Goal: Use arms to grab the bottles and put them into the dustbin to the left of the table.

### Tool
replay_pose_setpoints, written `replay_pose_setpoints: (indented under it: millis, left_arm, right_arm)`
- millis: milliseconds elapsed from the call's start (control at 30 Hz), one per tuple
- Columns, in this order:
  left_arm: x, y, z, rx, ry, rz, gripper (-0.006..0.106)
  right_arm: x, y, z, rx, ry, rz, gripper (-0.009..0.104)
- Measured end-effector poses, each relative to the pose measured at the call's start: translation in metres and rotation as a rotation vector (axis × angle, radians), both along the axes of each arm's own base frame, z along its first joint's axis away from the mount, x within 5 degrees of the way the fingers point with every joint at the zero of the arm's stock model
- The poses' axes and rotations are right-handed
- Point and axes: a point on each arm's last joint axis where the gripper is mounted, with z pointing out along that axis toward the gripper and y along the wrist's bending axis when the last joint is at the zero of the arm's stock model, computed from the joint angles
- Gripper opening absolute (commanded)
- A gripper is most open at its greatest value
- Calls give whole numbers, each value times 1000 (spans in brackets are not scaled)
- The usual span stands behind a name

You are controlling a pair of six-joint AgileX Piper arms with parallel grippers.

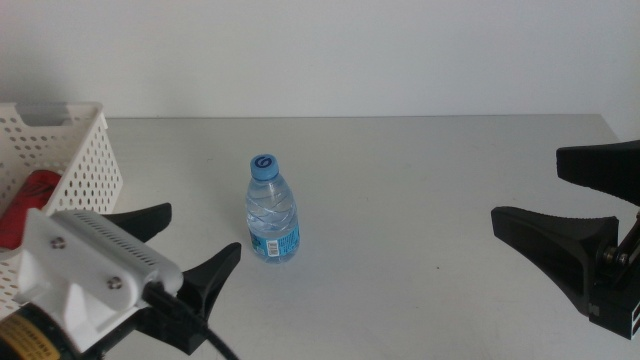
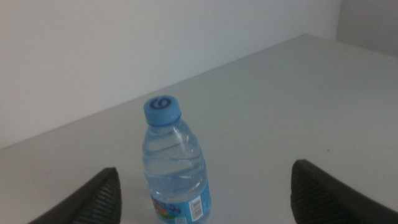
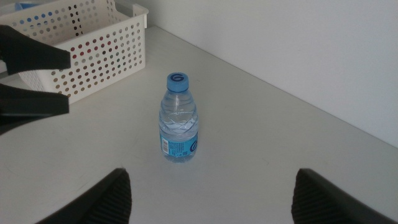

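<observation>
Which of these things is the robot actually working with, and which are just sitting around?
Part of the job:
water bottle, upright on the table
white basket, with a red item inside
left gripper, open, near the bottle
right gripper, open, further off

Just lying about:
nothing visible

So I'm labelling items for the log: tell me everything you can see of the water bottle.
The water bottle is small, of clear ribbed plastic, with a light blue cap bearing a dark swirl mark and a blue label low on its body. It looks full, capped and upright, standing alone on the table right of the basket. Nothing touches it; both end effectors stand apart from it.
</observation>
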Motion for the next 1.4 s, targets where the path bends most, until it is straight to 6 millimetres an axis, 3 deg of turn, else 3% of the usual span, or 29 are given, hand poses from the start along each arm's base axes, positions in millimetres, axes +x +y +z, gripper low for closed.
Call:
replay_pose_setpoints:
  millis: [233, 633, 1133, 1233, 1400]
  left_arm:
    - [29, -15, -26, 11, 18, 43, 93]
    - [92, -37, -51, -22, 81, 123, 93]
    - [153, -60, -93, -14, 142, 64, 92]
    - [158, -62, -105, -13, 157, 69, 82]
    - [161, -62, -116, -20, 182, 88, 40]
  right_arm:
    - [0, 0, 0, 0, 0, 0, 66]
    - [0, 0, 0, 0, 0, 0, 66]
    - [0, 0, 0, 0, 0, 0, 66]
    - [0, 0, 0, 0, 0, 0, 66]
    - [0, 0, 0, 0, 1, 0, 66]
